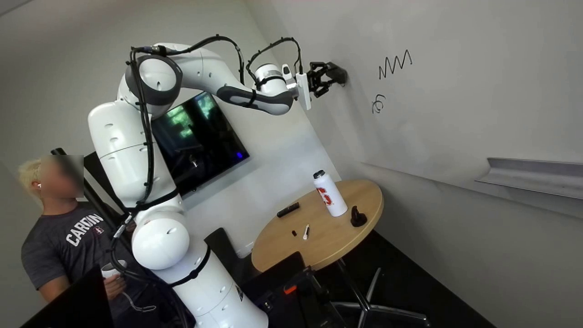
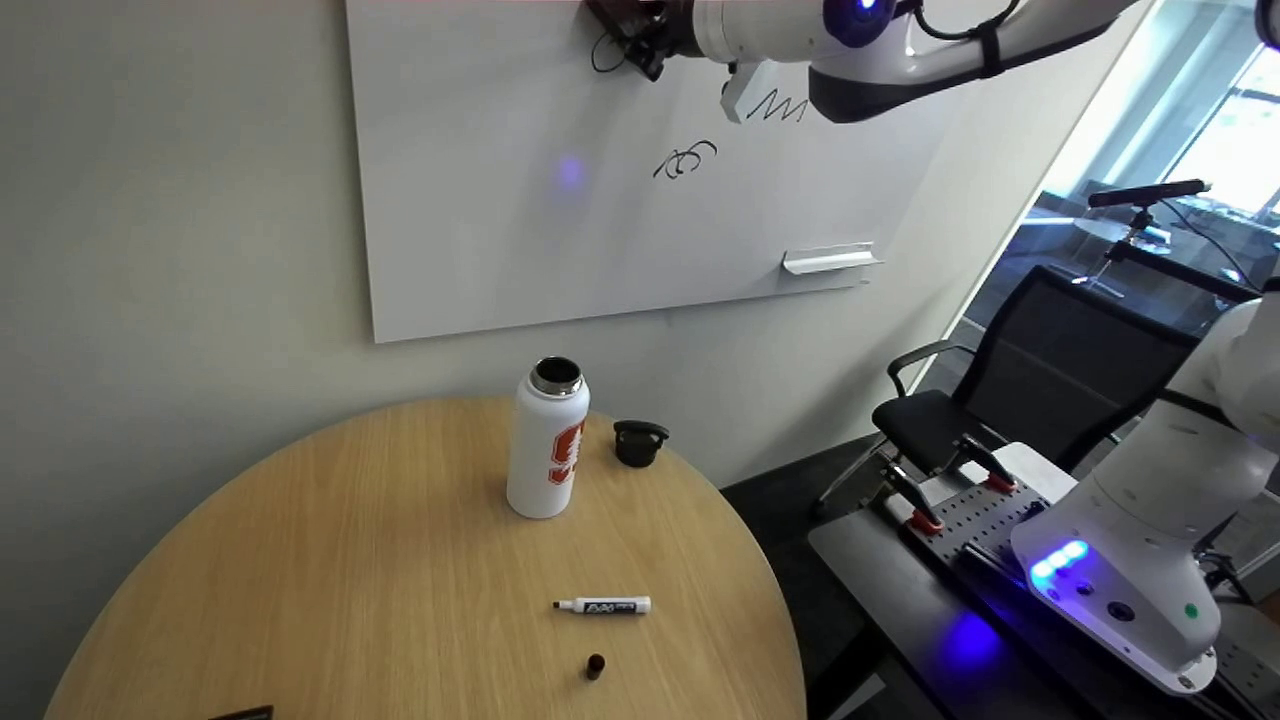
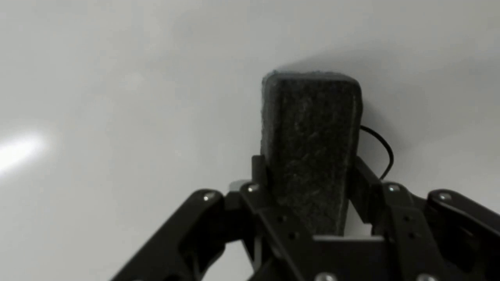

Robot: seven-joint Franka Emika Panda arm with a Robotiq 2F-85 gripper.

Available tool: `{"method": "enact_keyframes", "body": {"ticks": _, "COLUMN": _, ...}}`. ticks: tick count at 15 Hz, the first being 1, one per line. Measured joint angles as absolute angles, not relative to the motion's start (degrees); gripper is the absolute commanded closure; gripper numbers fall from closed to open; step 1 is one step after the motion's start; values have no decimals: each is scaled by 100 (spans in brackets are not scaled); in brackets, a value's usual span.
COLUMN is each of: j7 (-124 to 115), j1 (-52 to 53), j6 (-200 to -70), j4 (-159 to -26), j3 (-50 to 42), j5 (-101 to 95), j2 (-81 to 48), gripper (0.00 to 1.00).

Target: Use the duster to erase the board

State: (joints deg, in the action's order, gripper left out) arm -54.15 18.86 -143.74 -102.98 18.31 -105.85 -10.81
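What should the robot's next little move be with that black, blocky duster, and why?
Probably slide the black, blocky duster rightward in the wrist view, across the large white board: the black two-fingered gripper holds the duster at or near the surface, and a thin, curved black pen line emerges at the duster's right edge.

Bright glare (image 3: pixel 19 151) streaks the board (image 3: pixel 156 136) in wrist view.

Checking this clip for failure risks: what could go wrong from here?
The duster juts past the claw, so pressing on the board might twist it. A badly aimed wipe could miss the curved line showing beside the duster. If dropped, the duster might hit the open bottle on the table below.
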Motion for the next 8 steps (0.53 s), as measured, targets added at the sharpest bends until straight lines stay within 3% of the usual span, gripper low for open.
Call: {"method": "enact_keyframes", "body": {"ticks": 8, "j7": -5415, "j1": 1937, "j6": -14605, "j4": -10173, "j3": 1880, "j5": -10596, "j2": -1413, "gripper": 73}}
